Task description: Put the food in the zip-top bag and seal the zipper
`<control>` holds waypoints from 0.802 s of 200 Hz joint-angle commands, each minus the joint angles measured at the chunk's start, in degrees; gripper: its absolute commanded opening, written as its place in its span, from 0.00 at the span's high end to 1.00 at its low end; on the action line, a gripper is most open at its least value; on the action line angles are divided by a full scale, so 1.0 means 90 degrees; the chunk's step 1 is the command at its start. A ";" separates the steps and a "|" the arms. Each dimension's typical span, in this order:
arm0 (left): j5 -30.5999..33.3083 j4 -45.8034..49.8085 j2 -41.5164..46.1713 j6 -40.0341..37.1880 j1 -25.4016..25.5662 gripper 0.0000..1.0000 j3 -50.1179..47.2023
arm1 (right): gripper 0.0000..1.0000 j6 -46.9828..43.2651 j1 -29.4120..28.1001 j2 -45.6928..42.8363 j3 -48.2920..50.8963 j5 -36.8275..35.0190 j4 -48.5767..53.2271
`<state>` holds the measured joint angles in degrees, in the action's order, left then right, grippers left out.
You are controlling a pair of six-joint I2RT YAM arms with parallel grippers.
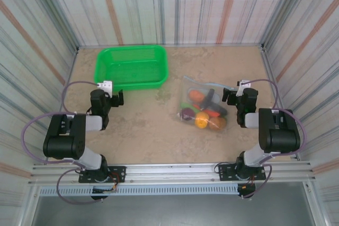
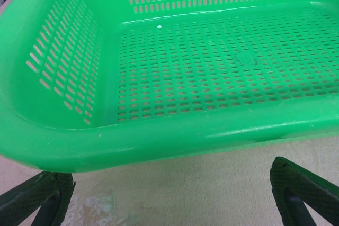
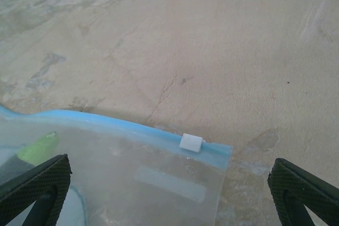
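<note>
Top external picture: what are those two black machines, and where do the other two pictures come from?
They are two robot arms bolted at the near edge of a table, seen from above. Each ends in a two-finger gripper: the left gripper faces a green basket, and the right gripper sits by a clear zip-top bag with toy food in it. The other two pictures come from cameras on the wrists: the left looks into the basket, the right looks at the bag's blue zipper. Both grippers are open and hold nothing.
</note>
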<state>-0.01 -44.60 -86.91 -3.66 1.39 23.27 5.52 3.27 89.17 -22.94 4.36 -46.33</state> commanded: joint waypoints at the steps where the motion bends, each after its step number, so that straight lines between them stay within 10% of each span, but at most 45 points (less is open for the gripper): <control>1: 0.0001 -0.0044 0.0023 0.0005 -0.0013 0.01 0.0052 | 0.01 -0.0079 0.0028 -0.0066 0.0019 -0.0020 -0.0111; 160: -0.0004 -0.0076 0.0047 -0.0003 -0.0012 0.01 0.0025 | 0.01 -0.0095 0.0066 -0.0054 0.0007 0.0028 -0.0107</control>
<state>-0.01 -44.77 -86.91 -3.66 1.39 23.24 5.52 3.40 89.17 -22.94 4.38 -46.33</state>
